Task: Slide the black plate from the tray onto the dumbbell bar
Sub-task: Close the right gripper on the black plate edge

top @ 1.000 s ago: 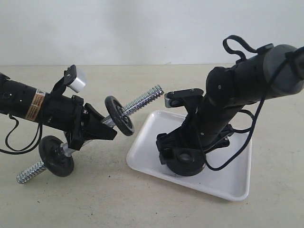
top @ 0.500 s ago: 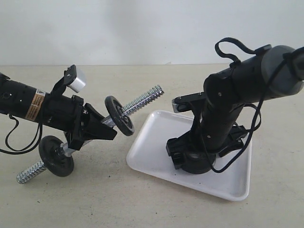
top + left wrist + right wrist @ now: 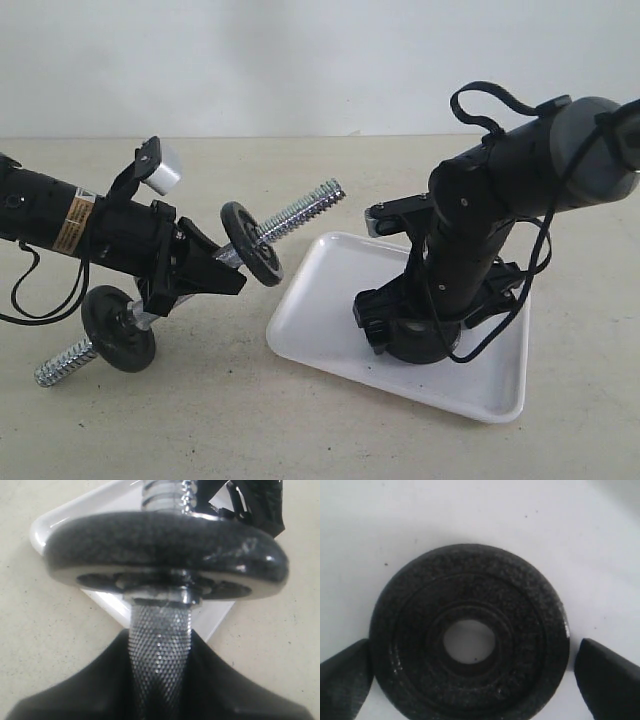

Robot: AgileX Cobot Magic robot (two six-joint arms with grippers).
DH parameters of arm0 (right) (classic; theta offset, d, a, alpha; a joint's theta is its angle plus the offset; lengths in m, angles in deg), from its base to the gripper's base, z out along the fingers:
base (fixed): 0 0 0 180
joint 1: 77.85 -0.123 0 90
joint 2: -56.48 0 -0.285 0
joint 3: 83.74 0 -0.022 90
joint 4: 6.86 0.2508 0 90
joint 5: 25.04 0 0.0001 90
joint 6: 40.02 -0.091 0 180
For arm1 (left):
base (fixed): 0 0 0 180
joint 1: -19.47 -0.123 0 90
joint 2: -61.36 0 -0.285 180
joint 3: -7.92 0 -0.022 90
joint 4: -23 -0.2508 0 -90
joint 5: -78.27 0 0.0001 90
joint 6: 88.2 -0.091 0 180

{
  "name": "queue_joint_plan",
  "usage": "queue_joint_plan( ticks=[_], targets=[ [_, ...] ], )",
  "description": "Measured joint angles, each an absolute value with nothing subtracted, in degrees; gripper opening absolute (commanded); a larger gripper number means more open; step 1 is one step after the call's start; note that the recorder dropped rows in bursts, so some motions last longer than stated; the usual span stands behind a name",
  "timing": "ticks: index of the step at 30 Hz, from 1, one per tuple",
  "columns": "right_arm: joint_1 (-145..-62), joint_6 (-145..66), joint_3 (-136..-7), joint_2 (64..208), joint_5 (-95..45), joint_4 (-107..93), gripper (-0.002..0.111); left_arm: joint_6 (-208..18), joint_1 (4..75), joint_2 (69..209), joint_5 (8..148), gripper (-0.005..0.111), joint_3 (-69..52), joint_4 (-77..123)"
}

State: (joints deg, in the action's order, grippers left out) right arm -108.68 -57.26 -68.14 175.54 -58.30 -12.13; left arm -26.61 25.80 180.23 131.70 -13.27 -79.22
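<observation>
The right arm bent steeply down over the shallow glossy white tray [image 3: 320, 310], its right hand [image 3: 408, 338] pointing at the tray floor. That hand stood wide open, with a dark finger [image 3: 345, 677] on either side of the round, flat black plate [image 3: 415, 630]. The plate lay flat on the tray, unclamped.

The left arm reached in low from the side. Its left hand [image 3: 212, 270] was closed on the knurled middle of the slim chrome dumbbell bar [image 3: 300, 212], which it held tilted above the beige worktop [image 3: 200, 420]. Two more black discs sat on that bar, one [image 3: 252, 243] above the hand and one [image 3: 118, 328] below it. The bar's upper threaded end was bare, near the tray.
</observation>
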Motion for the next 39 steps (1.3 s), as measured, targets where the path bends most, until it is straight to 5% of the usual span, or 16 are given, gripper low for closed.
queue_joint_plan(
  ticks=[33, 36, 39],
  targets=[
    [-108.7, -57.0, -68.0, 175.7, -56.1, -12.3, 0.105, -26.6, 25.8, 180.2, 131.7, 0.004, -13.3, -79.2],
    [-108.7, -56.8, -68.0, 175.7, -56.2, -11.5, 0.097, -26.6, 25.8, 180.2, 131.7, 0.004, -13.3, -79.2],
    [-108.7, -55.6, -68.0, 175.7, -56.2, -10.4, 0.070, -26.6, 25.8, 180.2, 131.7, 0.004, -13.3, -79.2]
  ],
)
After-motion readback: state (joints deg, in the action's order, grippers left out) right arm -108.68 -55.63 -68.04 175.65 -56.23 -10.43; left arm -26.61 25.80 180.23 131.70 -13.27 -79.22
